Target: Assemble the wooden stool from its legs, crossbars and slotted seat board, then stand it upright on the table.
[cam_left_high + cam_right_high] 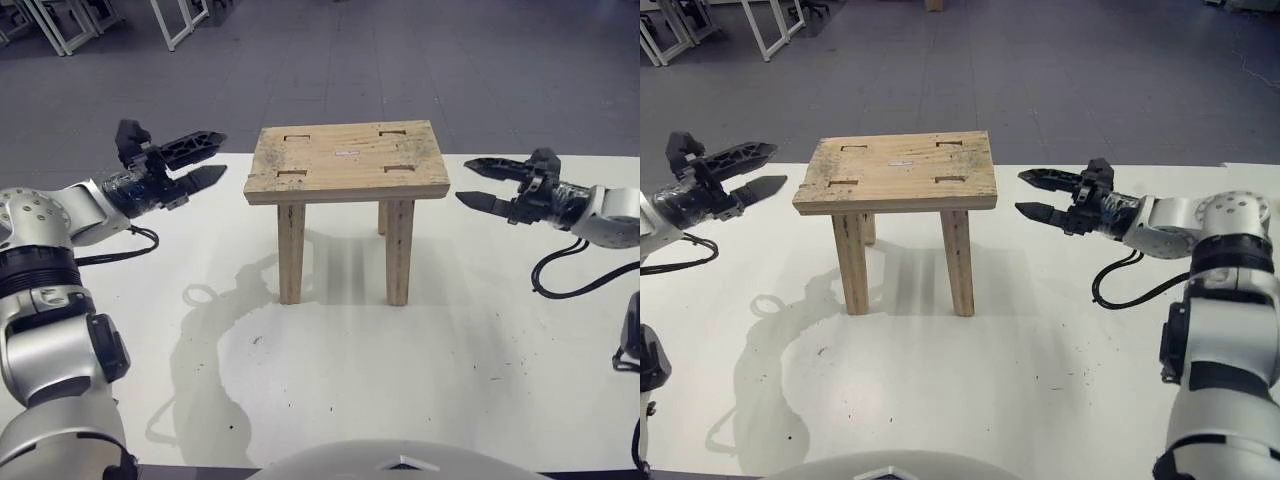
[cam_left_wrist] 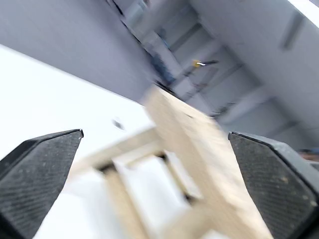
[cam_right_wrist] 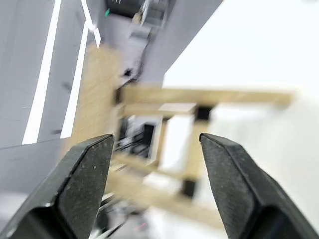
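**A:** so where's the stool [image 1: 346,170] sitting, and which way round?

**B:** upright on the white table [image 1: 400,390], about mid-width and toward the far side. The seat board [image 1: 898,168] is on top and flat, with its long side running left to right across the robot's front. Legs go straight down onto the table. Four slots [image 1: 292,174] show in the top.

**A:** can you see all the legs and crossbars?

**B:** not really. The two front legs [image 1: 291,250] are plain. The back ones mostly hide behind them, just a sliver of one [image 1: 382,216] peeks out from the head camera. From up there the crossbars are tucked under the seat. The wrist views look in from the sides and catch wooden bars under the board, but I can't sort legs from crossbars in them.

**A:** and the jaws?

**B:** left set spread wide, right set about half open, both holding nothing. The left jaws sit off the stool's left end at about seat height, tips aimed at it. The right jaws mirror that off the right end. Neither touches the wood, there's a gap each side.
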### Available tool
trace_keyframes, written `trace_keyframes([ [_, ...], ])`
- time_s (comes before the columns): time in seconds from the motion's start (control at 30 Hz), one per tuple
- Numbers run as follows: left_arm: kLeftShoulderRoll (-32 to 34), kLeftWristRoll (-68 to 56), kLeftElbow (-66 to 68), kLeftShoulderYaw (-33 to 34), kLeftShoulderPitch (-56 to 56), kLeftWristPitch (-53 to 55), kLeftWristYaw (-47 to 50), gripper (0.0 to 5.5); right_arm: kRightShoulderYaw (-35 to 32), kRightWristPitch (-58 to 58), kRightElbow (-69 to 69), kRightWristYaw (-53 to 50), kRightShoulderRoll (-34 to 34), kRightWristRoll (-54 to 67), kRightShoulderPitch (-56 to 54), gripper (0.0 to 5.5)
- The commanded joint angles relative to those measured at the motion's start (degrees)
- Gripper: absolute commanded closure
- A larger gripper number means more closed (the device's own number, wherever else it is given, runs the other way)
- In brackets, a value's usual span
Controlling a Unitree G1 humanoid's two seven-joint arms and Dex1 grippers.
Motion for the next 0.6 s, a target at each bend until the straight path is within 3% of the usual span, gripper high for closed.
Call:
trace_keyframes([
  [0.03,-24.3,21.4,-26.0,-2.4,21.6,-32.5,32.6,0.1,0.3,-48.1,-36.8,-19.8,15.0,-33.1,28.3,2.35],
  [0.07,-25.9,23.1,-27.6,-3.6,24.1,-35.3,33.0,0.1,3.3,-51.5,-38.9,-22.5,14.7,-39.1,31.4,2.35],
  [0.13,-27.3,26.9,-29.8,-5.6,27.8,-39.8,33.8,0.1,3.3,-56.0,-42.9,-26.5,17.6,-44.5,36.9,2.35],
  [0.33,-31.7,32.9,-34.7,-10.0,34.3,-45.1,35.5,0.1,8.5,-58.0,-51.4,-31.0,25.0,-55.4,44.5,2.35],
  [0.6,-33.4,34.1,-35.5,-10.5,34.6,-45.5,35.5,0.1,5.7,-58.3,-52.7,-32.4,29.6,-62.5,45.7,2.35],
])
